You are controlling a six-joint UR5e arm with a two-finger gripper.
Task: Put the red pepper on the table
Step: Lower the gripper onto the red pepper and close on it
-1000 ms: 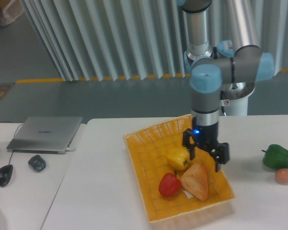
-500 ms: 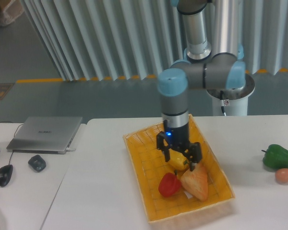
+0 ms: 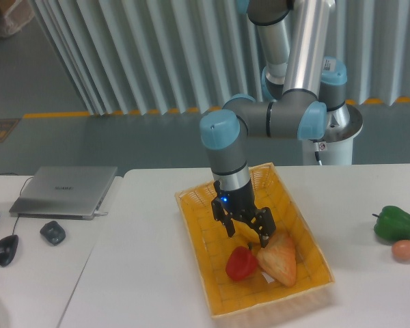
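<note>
Jaws standing apart, gripping nothing, fingers pointing down over the middle of the yellow woven basket [image 3: 198, 225]. Gripper [image 3: 246, 232] hanging just above and slightly behind the red pepper [image 3: 241, 264], not touching it as far as can be told. Red pepper lying inside the basket, toward its near half, pressing against a tan wedge-shaped piece of bread [image 3: 280, 258] on its right. Yellow pepper mostly hiding behind the gripper, only a sliver showing. Basket sitting on the white table [image 3: 143, 273], angled with its near corner toward the camera. Green pepper [image 3: 395, 223] resting far off to the right on the table, with a small orange-pink round item [image 3: 404, 250] just in front of it. Laptop [image 3: 63, 191] lying closed on the neighbouring desk to the left, a mouse [image 3: 6, 249] and a dark small object [image 3: 52, 232] sitting near it.
</note>
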